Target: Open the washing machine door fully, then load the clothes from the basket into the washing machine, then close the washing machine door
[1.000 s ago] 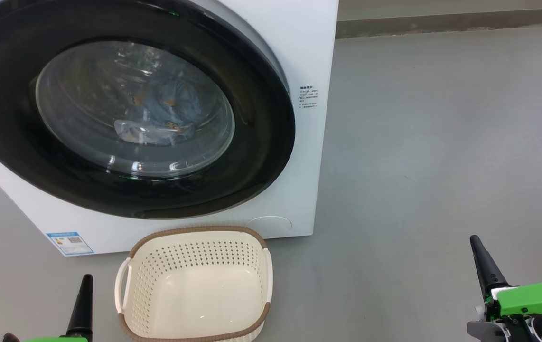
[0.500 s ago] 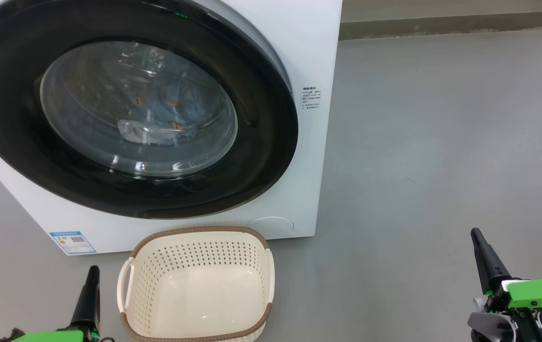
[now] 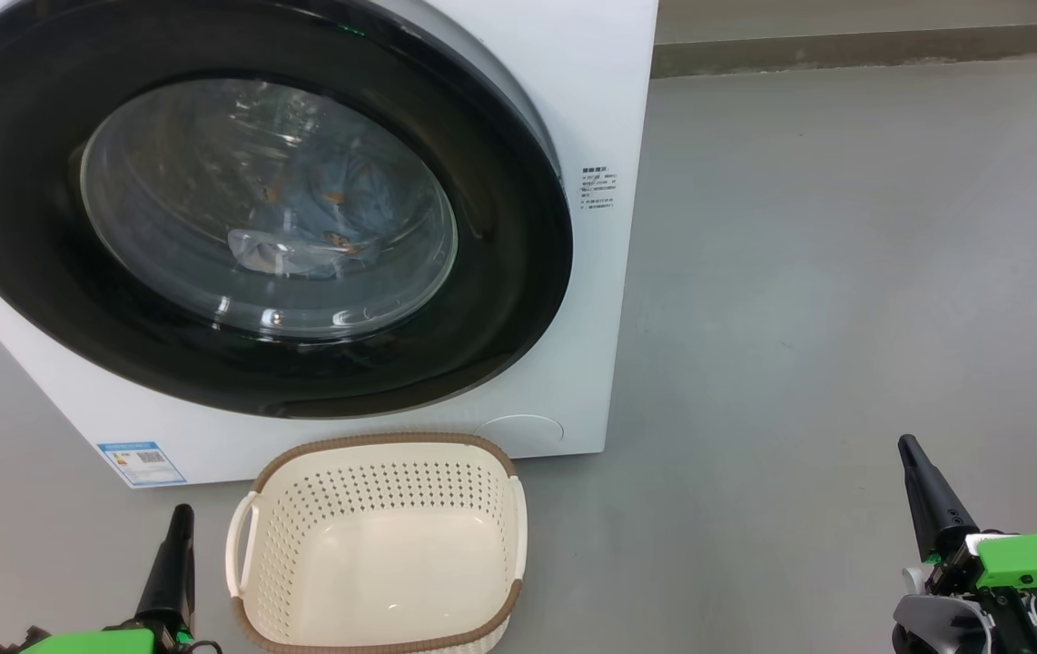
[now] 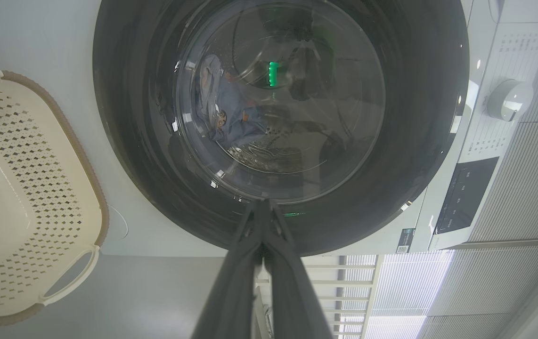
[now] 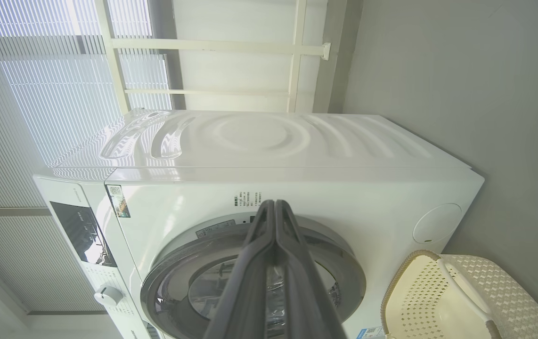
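Open floor [image 3: 845, 272] right of the washing machine [image 3: 609, 109], running to the wall base; basket [image 3: 382, 442] sits just off the machine's lower front edge, between the grippers; vs a second ago: head camera shifted slightly, both fingertips a bit higher in view; washing machine door [image 3: 518, 300] shut; clothes [image 3: 328, 213] in the drum behind the glass; basket empty; left gripper [image 3: 182, 514] and right gripper [image 3: 907, 445] pinched together, holding nothing.
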